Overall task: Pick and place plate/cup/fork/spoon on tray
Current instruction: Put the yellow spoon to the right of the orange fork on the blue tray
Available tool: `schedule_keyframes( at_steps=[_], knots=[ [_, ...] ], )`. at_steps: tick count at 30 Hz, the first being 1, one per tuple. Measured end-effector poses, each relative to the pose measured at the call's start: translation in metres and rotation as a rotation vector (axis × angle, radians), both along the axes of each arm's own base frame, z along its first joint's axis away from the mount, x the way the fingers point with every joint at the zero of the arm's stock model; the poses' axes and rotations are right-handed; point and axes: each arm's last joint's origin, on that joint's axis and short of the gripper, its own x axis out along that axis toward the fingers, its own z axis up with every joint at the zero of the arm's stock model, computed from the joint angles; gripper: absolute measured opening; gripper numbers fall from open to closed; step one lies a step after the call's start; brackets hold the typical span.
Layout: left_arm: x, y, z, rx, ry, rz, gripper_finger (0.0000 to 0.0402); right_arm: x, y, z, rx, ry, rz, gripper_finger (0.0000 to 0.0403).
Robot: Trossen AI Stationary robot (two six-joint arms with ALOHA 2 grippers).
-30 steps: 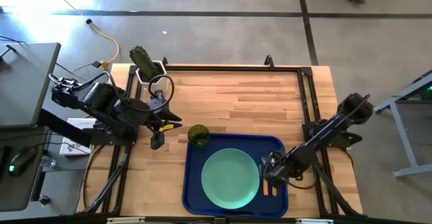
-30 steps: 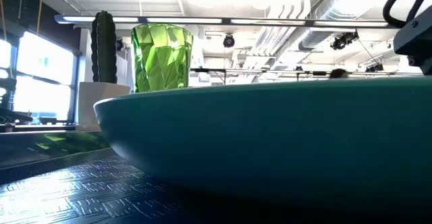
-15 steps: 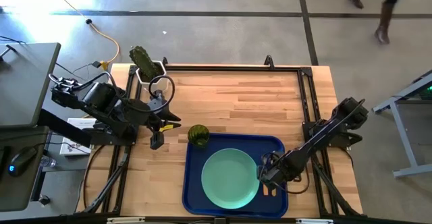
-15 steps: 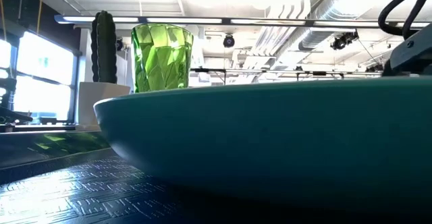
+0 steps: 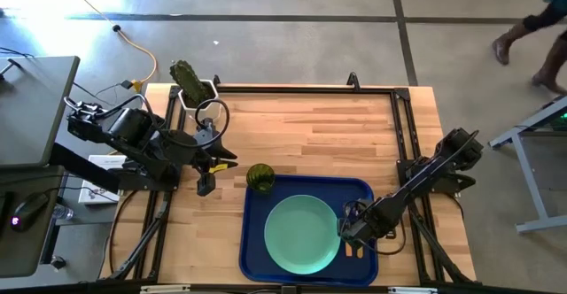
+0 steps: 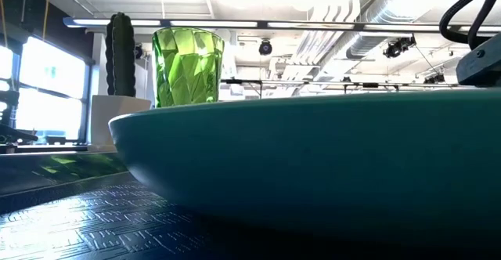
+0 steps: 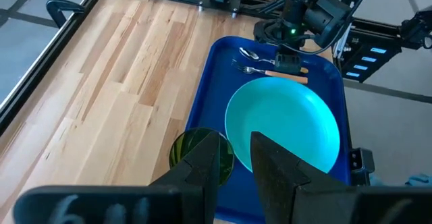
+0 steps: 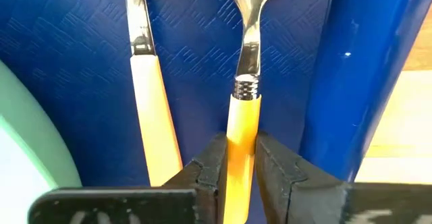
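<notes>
The dark blue tray point(image 5: 255, 241) lies at the table's near edge with the mint-green plate point(image 5: 303, 234) on it. The fork point(image 8: 145, 82) and the spoon point(image 8: 248, 42) lie side by side between the plate and the tray's right rim, the fork nearer the plate. My right gripper point(image 5: 352, 235) is over their handles, shut on the spoon. The green cup point(image 5: 260, 177) stands upright at the tray's far left corner. My left gripper point(image 5: 208, 174) waits open and empty left of the cup. My right gripper pinches the spoon's orange handle point(image 8: 243, 116) between its two fingers point(image 8: 209, 163), a little behind the metal collar. The fingers lie along the handle. The spoon runs parallel to the fork, close over the tray floor; whether it rests on it, I cannot tell.
A cactus in a white pot point(image 5: 188, 80) stands at the table's far left corner. A black metal frame point(image 5: 354, 86) runs along the far and right edges. Bare wooden tabletop point(image 5: 337, 135) lies beyond the tray. A person's legs point(image 5: 540, 50) pass on the floor beyond the table.
My right gripper has moved a little toward the table's near edge along the utensils' handles, so less of the orange handles shows in the high view. The plate, the cup and my left arm have kept still.
</notes>
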Motion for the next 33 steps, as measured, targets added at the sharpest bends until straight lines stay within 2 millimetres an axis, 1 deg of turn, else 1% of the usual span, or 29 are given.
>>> schedule_keyframes(
  at_steps=[5, 25, 33],
  knots=[
    [0.0, 0.0, 0.0, 0.0, 0.0, 0.0, 0.0074, 0.0, 0.0, 0.0, 0.0, -0.001, 0.002, 0.0064],
    [0.0, 0.0, 0.0, 0.001, 0.0, 0.0, 0.0074, 0.0004, 0.0005, 0.0002, 0.005, -0.01, 0.019, 0.0067],
    [0.0, 0.0, 0.0, 0.0, 0.0, 0.0, 0.0074, -0.0003, 0.0013, 0.0003, 0.033, 0.014, 0.025, 0.0067]
  ],
)
